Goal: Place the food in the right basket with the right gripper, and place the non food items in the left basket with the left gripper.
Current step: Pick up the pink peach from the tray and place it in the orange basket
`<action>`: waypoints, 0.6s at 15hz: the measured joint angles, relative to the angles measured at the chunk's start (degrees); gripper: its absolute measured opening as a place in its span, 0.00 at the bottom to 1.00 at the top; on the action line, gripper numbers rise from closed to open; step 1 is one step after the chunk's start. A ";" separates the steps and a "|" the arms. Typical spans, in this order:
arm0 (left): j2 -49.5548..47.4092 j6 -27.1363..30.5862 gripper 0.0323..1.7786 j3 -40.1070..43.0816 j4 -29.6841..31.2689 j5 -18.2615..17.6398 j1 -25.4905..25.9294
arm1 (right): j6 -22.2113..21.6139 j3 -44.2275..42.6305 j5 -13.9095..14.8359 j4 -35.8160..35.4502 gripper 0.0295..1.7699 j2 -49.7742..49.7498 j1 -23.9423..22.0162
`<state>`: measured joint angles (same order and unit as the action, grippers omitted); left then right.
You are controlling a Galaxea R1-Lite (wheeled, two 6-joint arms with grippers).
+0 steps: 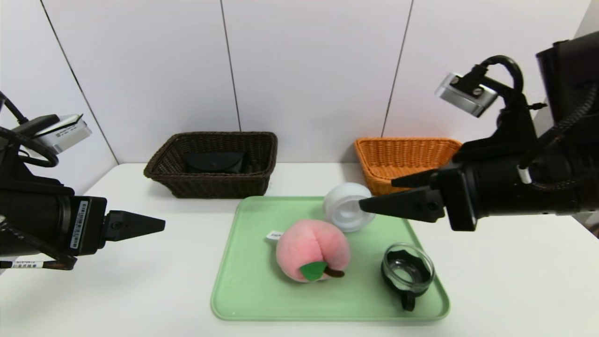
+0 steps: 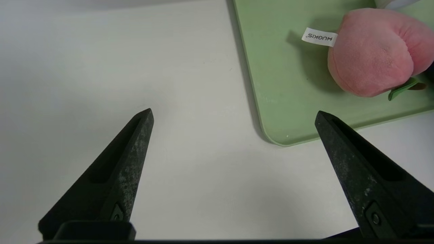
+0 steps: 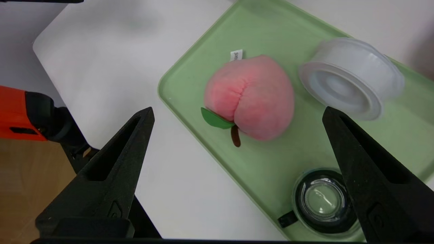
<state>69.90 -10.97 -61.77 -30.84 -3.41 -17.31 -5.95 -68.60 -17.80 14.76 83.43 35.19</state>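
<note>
The food, a pink plush peach (image 1: 312, 250) (image 2: 376, 51) (image 3: 251, 95), lies in the middle of a green tray (image 1: 252, 290). Behind it on the tray a white round container (image 1: 345, 206) (image 3: 349, 78) lies tipped, and a clear glass cup (image 1: 408, 271) (image 3: 322, 200) with a black handle stands at the front right. A black pouch (image 1: 216, 162) lies inside the dark brown left basket (image 1: 210, 185). The orange right basket (image 1: 402, 159) holds nothing that I can see. My right gripper (image 1: 376, 193) (image 3: 238, 108) hovers open above the tray's back right. My left gripper (image 1: 161, 224) (image 2: 234, 112) hangs open over the bare table left of the tray.
Both baskets stand at the back of the white table (image 1: 140, 290) against a white panelled wall. The table's left corner and the floor beyond it, with an orange and black object (image 3: 20, 118), show in the right wrist view.
</note>
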 joint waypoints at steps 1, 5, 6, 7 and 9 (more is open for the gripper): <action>-0.06 0.00 0.95 0.09 -0.02 0.00 -0.02 | -1.07 -1.80 1.43 1.11 0.97 1.57 1.49; -0.15 -0.18 0.95 0.17 0.09 0.09 -0.05 | -6.80 -11.09 8.98 8.69 0.97 7.94 6.25; -0.15 -0.18 0.95 0.15 0.06 0.06 -0.05 | -8.41 -12.82 11.76 10.35 0.97 9.68 7.61; -0.15 -0.13 0.95 0.06 0.09 0.00 -0.07 | -9.92 -14.01 14.28 10.98 0.97 11.22 9.12; -0.17 -0.11 0.95 0.02 0.06 0.02 -0.10 | -12.52 -15.91 18.09 11.50 0.97 13.90 11.96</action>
<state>69.73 -11.08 -61.75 -30.78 -3.39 -17.41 -18.47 -84.51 0.29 26.26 97.33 47.15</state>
